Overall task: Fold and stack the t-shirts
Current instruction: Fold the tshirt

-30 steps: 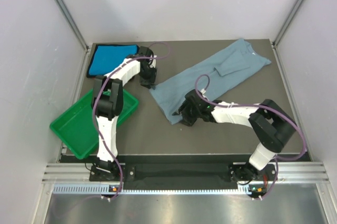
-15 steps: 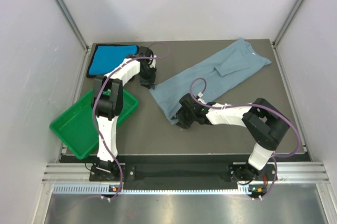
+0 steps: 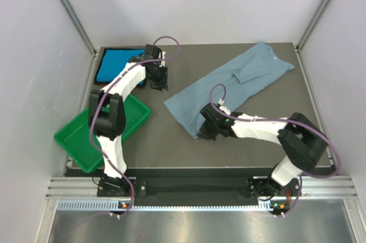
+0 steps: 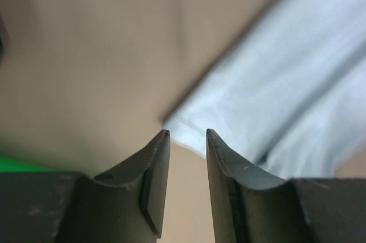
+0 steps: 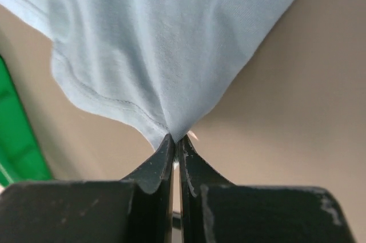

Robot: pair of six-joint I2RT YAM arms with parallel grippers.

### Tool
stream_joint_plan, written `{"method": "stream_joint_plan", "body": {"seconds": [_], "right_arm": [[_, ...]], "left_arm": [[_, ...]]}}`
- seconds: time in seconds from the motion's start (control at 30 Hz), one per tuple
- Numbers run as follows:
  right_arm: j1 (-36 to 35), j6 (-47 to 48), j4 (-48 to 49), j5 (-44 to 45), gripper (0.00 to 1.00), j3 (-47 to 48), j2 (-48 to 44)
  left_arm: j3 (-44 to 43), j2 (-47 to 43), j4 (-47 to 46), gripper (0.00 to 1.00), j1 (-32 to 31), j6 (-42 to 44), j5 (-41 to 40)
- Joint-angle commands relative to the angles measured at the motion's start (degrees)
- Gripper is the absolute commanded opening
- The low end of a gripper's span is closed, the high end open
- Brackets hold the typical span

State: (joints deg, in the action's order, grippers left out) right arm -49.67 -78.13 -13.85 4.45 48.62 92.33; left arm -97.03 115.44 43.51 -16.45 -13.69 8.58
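Tabletop point(image 3: 160, 137) holds grey-blue t-shirt point(image 3: 194, 97), corner pinched in right end effector point(image 5: 176, 140).

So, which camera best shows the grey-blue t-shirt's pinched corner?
The right wrist view: the grey-blue t-shirt corner sits between the shut right jaws. The top view shows the whole shirt, but the right arm hides that corner. The left wrist view shows another corner, blurred.

Right hand point(image 5: 176, 139) closed on grey-blue t-shirt point(image 5: 171, 37) corner, left hand point(image 4: 187, 134) shifted away
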Motion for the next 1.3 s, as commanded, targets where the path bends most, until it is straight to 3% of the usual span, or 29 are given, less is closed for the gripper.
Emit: {"method": "stream_joint_plan", "body": {"seconds": [0.0,0.2,0.37,0.53,0.73,0.87,1.13,1.23,1.27], "right_arm": [[0.28,8.95,-11.45,3.37,0.0,-5.78,-9.26],[1.15,10.98,-23.31,4.96,0.0,-18.01,-27.27],[1.07,6.94,-33.86,3.37,0.0,-25.94,-44.5],[1.07,5.18,-36.51,0.21,0.0,-30.51,-59.89],[0.98,3.77,-37.74,0.03,0.03,-28.76,-57.8],[1.07,3.95,-40.11,1.96,0.27,-25.25,-54.98],[2.38,6.49,-44.16,11.45,0.43,-11.55,-51.21],[10.79,15.17,-41.63,12.35,0.44,-5.48,-46.38],[17.52,21.11,-40.31,10.08,0.43,-3.99,-45.15]], "left_arm": [[6.22,-10.57,-0.43,0.37,-1.66,-1.95,4.77],[19.93,-20.94,-3.86,0.4,-6.75,-3.79,9.95],[32.15,-27.89,-9.65,0.42,-13.95,-8.01,13.56],[40.06,-30.44,-16.16,0.43,-20.1,-13.19,15.06],[42.81,-28.08,-21.44,0.44,-21.78,-15.14,17.53],[43.07,-26.05,-21.88,0.45,-22.14,-14.61,15.86],[45.87,-23.15,-24.69,0.45,-23.01,-13.82,16.21],[47.54,-22.8,-27.41,0.45,-22.93,-13.9,17.43],[47.99,-22.54,-28.29,0.44,-23.01,-13.99,18.05]]}}
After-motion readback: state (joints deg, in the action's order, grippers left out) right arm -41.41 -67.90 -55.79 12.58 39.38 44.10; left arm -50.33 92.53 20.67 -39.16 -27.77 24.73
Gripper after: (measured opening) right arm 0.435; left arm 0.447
